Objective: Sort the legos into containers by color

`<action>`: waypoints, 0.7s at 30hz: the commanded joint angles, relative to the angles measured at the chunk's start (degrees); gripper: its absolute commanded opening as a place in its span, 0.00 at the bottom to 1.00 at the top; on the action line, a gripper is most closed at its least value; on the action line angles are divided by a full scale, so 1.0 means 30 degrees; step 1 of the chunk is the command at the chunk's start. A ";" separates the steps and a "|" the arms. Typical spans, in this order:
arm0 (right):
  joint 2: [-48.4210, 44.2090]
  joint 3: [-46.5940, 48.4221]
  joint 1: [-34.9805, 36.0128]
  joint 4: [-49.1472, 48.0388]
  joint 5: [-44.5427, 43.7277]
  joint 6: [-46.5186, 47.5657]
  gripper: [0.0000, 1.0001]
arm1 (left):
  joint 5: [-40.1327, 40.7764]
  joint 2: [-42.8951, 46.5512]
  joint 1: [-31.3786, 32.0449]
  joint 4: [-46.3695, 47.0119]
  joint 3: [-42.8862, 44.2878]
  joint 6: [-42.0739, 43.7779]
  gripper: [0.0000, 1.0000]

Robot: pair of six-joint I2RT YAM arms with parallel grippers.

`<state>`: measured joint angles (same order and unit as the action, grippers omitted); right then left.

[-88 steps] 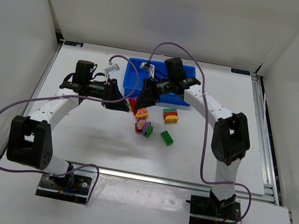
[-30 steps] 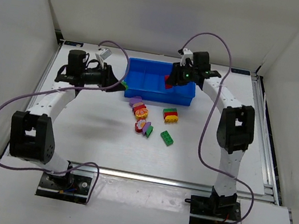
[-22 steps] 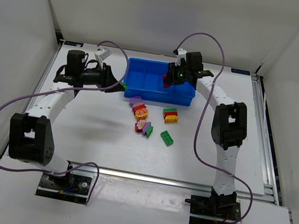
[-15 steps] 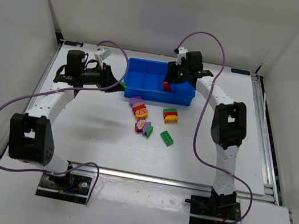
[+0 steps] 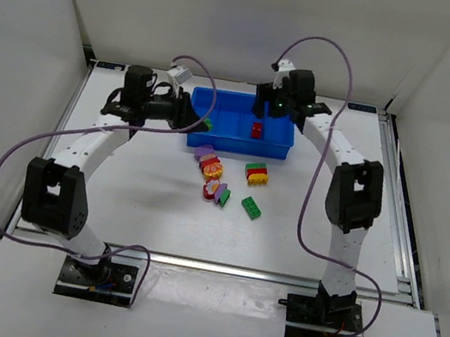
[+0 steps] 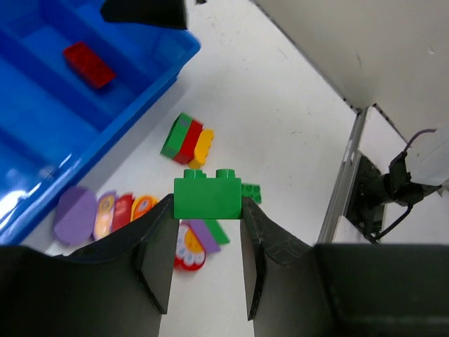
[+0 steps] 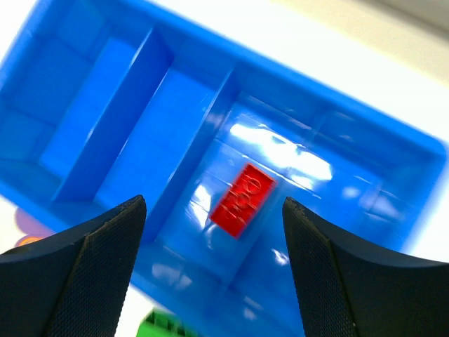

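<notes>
The blue tray (image 5: 237,146) of containers stands at the back of the table. A red lego (image 5: 256,129) lies loose on the floor of a compartment in its right half, directly below my right gripper (image 5: 263,110). In the right wrist view that gripper (image 7: 214,205) stands open, fingers well apart on either side of the red lego (image 7: 242,200). My left gripper (image 5: 198,120) hovers at the tray's left end. It (image 6: 208,207) is shut on a green lego (image 6: 208,198), studs up. Other legos (image 5: 215,190) lie on the table in front of the tray.
Loose pieces include a purple, red and yellow row (image 6: 105,210), a green, red and yellow stack (image 5: 255,173) and a flat green piece (image 5: 251,208). The tray's near rim (image 6: 175,56) lies below the held lego. White walls enclose the table.
My right gripper has opened and let the red lego drop into the tray. My left arm has swung right to the tray's left end, carrying the green lego.
</notes>
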<state>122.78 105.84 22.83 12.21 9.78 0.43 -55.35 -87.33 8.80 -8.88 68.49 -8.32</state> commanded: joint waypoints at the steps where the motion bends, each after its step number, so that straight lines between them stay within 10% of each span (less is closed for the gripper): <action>1: -0.4443 0.0023 -0.1367 0.0258 -0.0418 -0.0083 0.82 | 0.0897 -0.1555 0.1283 0.0149 0.2414 -0.0010 0.21; 13: -1.1363 -0.5980 -0.9389 0.4337 0.1805 0.0532 0.82 | 0.5821 -1.1163 0.4652 -0.1872 1.3287 -0.0041 0.19; 21: -1.3475 -0.8180 -1.0686 0.5159 0.3272 0.0357 0.82 | 0.7464 -1.6965 0.5651 -0.1286 2.0721 -0.0012 0.20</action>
<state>85.60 81.60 -8.82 26.83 16.23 1.13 -35.51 -135.52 24.84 -13.30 122.15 -8.97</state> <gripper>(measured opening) 0.823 0.476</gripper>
